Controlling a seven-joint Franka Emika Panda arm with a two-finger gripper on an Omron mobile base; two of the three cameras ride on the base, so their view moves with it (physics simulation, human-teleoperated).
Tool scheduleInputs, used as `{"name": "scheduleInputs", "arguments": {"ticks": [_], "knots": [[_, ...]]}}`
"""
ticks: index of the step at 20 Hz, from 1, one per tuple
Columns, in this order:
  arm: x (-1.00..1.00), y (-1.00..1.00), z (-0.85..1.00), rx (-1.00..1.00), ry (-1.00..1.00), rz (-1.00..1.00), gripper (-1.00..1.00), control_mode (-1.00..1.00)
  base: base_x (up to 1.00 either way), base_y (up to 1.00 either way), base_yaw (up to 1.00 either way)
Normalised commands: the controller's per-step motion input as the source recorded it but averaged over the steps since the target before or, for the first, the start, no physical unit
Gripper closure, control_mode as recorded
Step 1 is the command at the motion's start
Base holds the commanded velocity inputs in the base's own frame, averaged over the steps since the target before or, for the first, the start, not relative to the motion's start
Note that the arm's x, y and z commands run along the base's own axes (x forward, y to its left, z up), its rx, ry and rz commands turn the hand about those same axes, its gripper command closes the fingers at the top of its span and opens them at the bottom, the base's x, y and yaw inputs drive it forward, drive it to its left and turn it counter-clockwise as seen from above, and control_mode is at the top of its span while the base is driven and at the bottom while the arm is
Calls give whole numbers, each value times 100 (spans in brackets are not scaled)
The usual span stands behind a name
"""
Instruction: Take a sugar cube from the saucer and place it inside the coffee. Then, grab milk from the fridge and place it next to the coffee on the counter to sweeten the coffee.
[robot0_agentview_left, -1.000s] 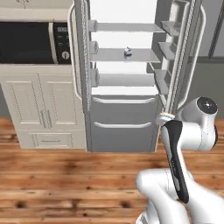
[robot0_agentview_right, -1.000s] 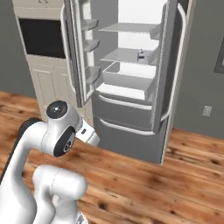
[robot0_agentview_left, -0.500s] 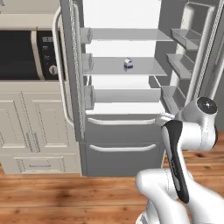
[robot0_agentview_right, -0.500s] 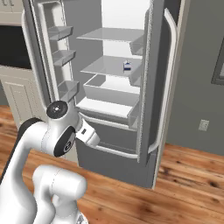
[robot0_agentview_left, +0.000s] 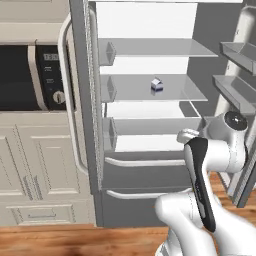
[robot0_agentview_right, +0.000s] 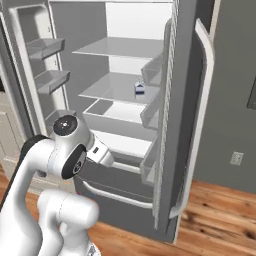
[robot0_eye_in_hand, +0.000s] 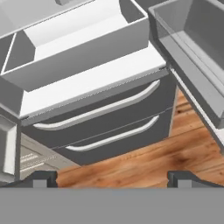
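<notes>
Milk carton (robot0_agentview_left: 156, 85): it is sitting upright on the fridge's (robot0_agentview_right: 185, 100) middle shelf, both doors open.
Gripper (robot0_eye_in_hand: 112, 178): you are holding its fingertips spread wide, gripping nothing, aiming at the lower drawers (robot0_eye_in_hand: 109, 127).
Direction: the carton is lying above and deeper in, so you are needing to raise and reach inward.

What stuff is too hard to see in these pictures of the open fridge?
- Small white carton with a blue band: too small in both base views to read.
- Dark finger tips: cut off by the hand view's bottom.
- Tall silver-grey fridge: top cropped in both base views.
</notes>
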Motion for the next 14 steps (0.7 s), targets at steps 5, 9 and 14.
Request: {"name": "scheduleInputs", "arguments": {"ticks": [5, 9, 14], "knots": [[0, 0, 0, 0, 0, 0, -100, 100, 56, 5, -7], [0, 0, 0, 0, 0, 0, -100, 100, 37, 15, -8], [0, 0, 0, 0, 0, 0, -100, 100, 46, 11, -10]]}}
